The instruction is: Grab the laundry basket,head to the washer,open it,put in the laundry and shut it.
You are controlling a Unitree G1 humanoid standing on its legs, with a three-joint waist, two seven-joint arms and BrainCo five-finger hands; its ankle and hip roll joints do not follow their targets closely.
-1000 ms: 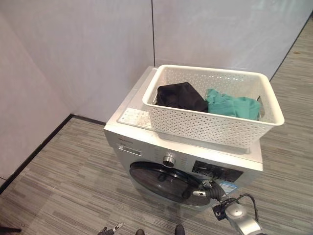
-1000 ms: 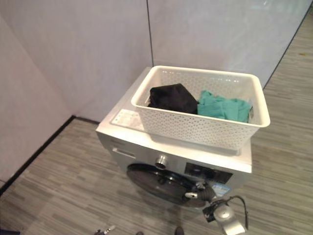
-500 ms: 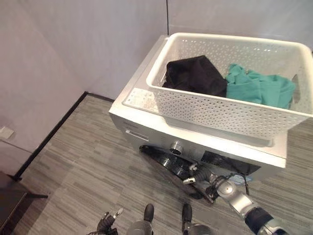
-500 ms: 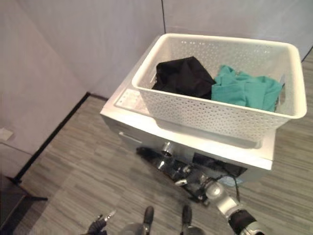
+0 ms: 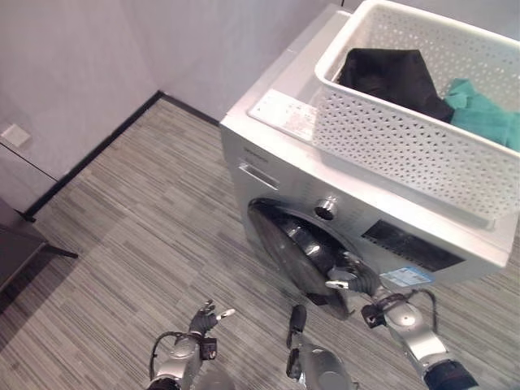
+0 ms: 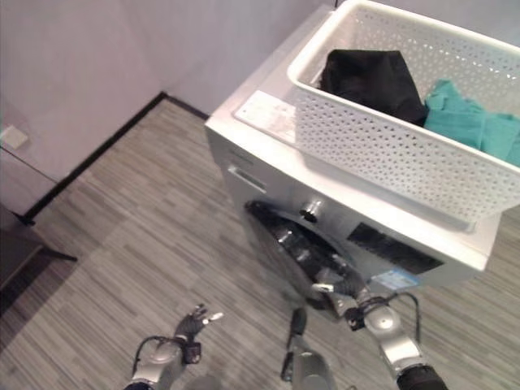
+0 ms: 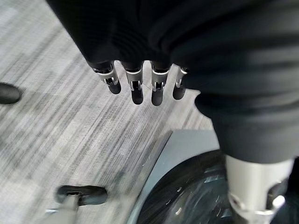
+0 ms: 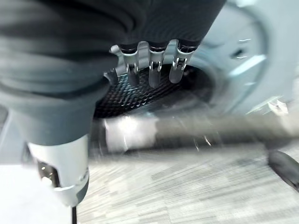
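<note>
Two garments lie in the white perforated basket (image 5: 422,138): a black one (image 5: 390,77) toward the robot's left and a teal one (image 5: 487,118) beside it on the right, the two touching. The basket stands on top of the silver washer (image 5: 268,175), set toward the right of the top panel, leaving a bare strip with a label on the left. The washer stands on grey striped floor (image 5: 138,244) against a pale wall (image 5: 97,57). The washer's round dark door (image 5: 296,256) faces the robot, with a silver knob (image 5: 327,207) above it and a dark control panel to the right of the knob. The right hand (image 5: 351,280) is at the lower right edge of the door; in the right wrist view its fingers (image 8: 154,70) point at the open drum and hang nearly straight, curled round nothing visible, and whether they touch the door cannot be told. The left hand (image 5: 207,315) hangs low over the floor, well apart from the washer; in the left wrist view its fingers (image 7: 138,86) are relaxed and hold nothing.
</note>
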